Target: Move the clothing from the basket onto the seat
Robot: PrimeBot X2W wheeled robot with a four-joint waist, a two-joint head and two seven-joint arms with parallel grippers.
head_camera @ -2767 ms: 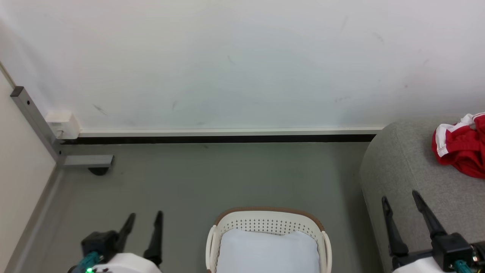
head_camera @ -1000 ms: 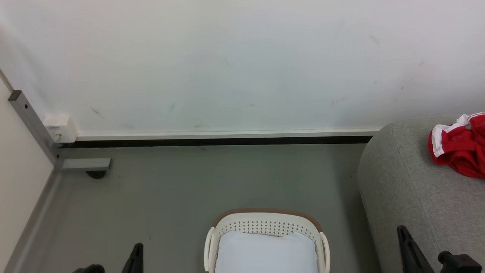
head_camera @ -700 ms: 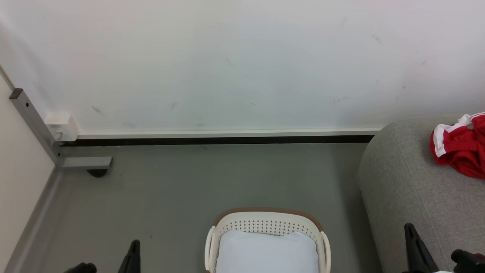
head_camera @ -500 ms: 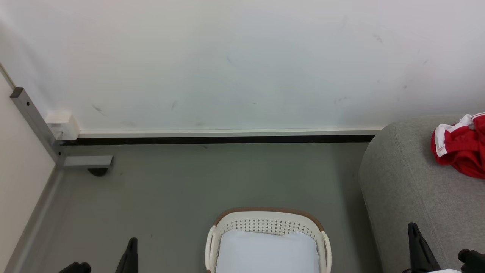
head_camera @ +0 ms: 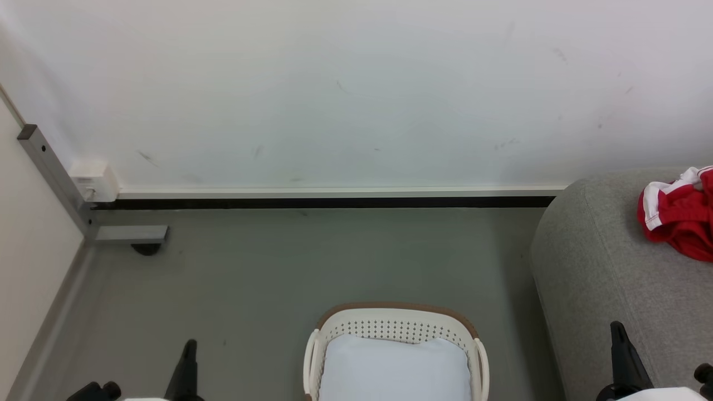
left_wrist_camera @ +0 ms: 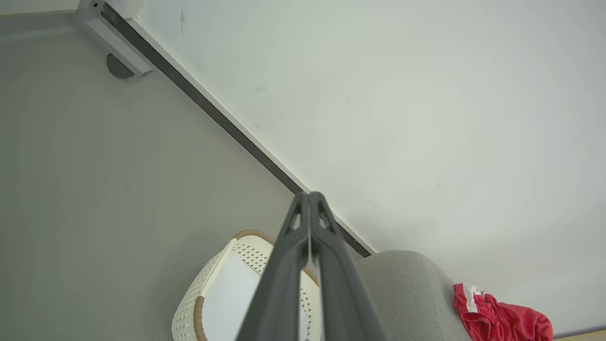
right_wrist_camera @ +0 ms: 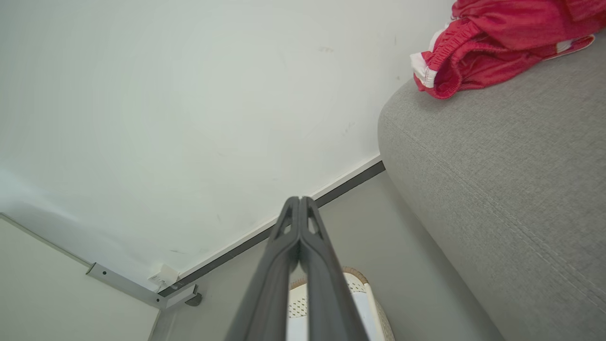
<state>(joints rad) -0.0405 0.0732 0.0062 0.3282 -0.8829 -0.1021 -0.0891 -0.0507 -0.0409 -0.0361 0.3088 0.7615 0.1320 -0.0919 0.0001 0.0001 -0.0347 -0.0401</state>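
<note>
The left gripper (left_wrist_camera: 308,196) has its two dark fingers pressed together with nothing between them. The right gripper (right_wrist_camera: 299,201) is the same, closed and empty. Both point toward the white wall (head_camera: 356,94). Between them in the head view the basket (head_camera: 392,313) stands on the grey floor (head_camera: 267,267), just left of the seat (head_camera: 601,267), with a flat pale sheet (head_camera: 392,370) inside. The clothing (right_wrist_camera: 492,47) lies on top of the seat, well apart from both grippers. It is a crumpled red heap, thin and creased, stretched along the seat's top. Its white-banded end is turned toward the seat's rounded end by the wall.
</note>
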